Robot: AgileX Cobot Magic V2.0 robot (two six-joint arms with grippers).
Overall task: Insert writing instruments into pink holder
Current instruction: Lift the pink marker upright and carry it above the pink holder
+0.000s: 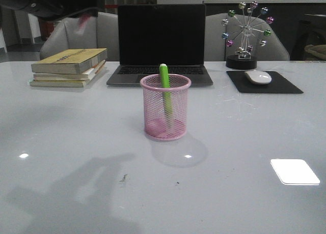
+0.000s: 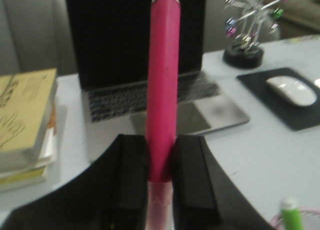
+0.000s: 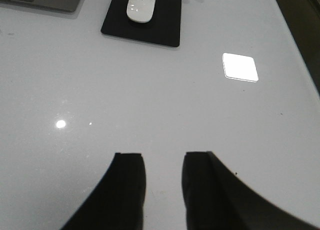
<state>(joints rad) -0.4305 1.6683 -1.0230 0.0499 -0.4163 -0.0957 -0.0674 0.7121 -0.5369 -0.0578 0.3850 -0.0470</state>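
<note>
Pink wire-mesh cylindrical holder (image 1: 165,108): stood mid-bench (image 1: 76,142), before laptop (image 1: 161,40) | lime green marker (image 1: 165,86): leaned inside holder, tip above rim | magenta-pink marker (image 2: 163,85): clamped in left pincer (image 2: 160,190), raised | right pincer (image 3: 163,182): parted, held nothing.
</note>
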